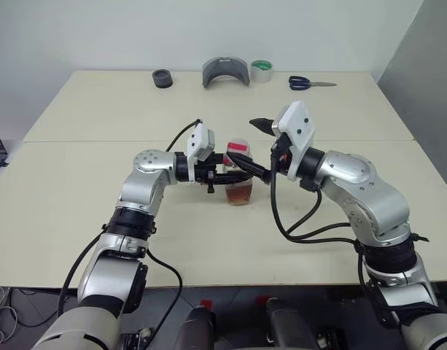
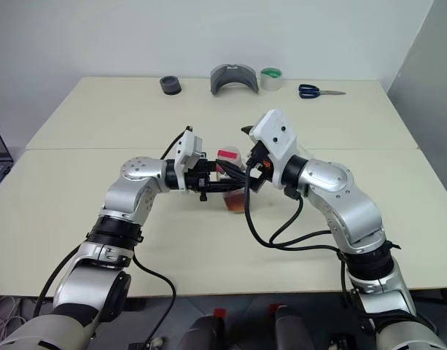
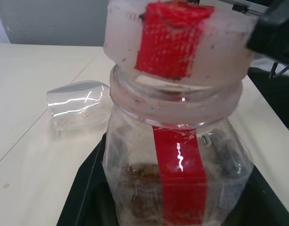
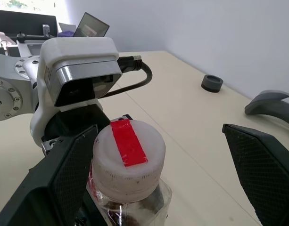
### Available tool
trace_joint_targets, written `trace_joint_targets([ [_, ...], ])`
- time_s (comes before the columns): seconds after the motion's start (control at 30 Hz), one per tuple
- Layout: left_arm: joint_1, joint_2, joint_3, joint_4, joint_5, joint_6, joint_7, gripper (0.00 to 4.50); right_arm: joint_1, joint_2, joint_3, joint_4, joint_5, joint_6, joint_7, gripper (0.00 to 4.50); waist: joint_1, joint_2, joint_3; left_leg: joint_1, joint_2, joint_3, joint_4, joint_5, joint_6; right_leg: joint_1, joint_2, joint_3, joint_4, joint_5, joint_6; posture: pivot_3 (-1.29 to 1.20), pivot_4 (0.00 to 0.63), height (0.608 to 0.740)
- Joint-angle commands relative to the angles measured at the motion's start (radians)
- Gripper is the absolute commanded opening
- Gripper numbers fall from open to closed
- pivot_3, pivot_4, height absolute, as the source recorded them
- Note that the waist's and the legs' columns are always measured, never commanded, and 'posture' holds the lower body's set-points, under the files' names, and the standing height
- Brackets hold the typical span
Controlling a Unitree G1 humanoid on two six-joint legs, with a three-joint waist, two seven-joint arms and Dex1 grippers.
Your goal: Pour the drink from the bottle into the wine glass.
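- While my left tool (image 1: 222, 173) is clamped on the bottle (image 1: 238, 177) and holds it upright at the middle of the tabletop (image 1: 77, 182), the step in hand, as I judge it, is getting the cap (image 4: 128, 160) off with my right tool (image 4: 158, 174).
- My right tool is spread wide, one finger (image 4: 64, 179) just beside the cap on one flank and the other well clear on the far flank, so nothing is gripped on that side yet.
- To do this well, I should centre the cap between the two pads before closing, so both land on the ribbed rim together and the bottle is not pushed sideways.
- I should close only on the cap, above the neck ring, and keep off my left tool's fingers just below it.
- The drink (image 1: 238, 193) sits low in the bottle, so I judge a spill unlikely while I twist, but a crooked squeeze could still tip it in the left grip.
- My left grip has to stay firm on the body while the right turns; otherwise the whole bottle spins with the cap.
- The wine glass (image 3: 78, 109) appears to lie on its side on the tabletop, at about nine o'clock from the bottle in the left wrist view, so it will need standing up before any pouring.
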Motion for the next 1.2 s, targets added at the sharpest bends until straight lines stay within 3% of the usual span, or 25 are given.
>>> trace_joint_targets([
  [0.03,-0.030,0.007,0.022,-0.025,-0.018,-0.010,-0.003,1.80,-0.001,-0.009,-0.032,-0.042,0.010,0.004,0.001,4.50,0.000,0.000,0.000,0.000,0.000,0.000,0.000,0.000,0.000,0.000,0.000,0.000,0.000,0.000,0.000,0.00,0.150,0.740],
  [1.2,-0.032,0.006,0.020,-0.012,-0.013,-0.021,-0.002,1.80,0.012,-0.033,-0.036,-0.069,0.042,0.020,0.013,4.50,0.000,0.000,0.000,0.000,0.000,0.000,0.000,0.000,0.000,0.000,0.000,0.000,0.000,0.000,0.000,0.00,0.150,0.740],
])
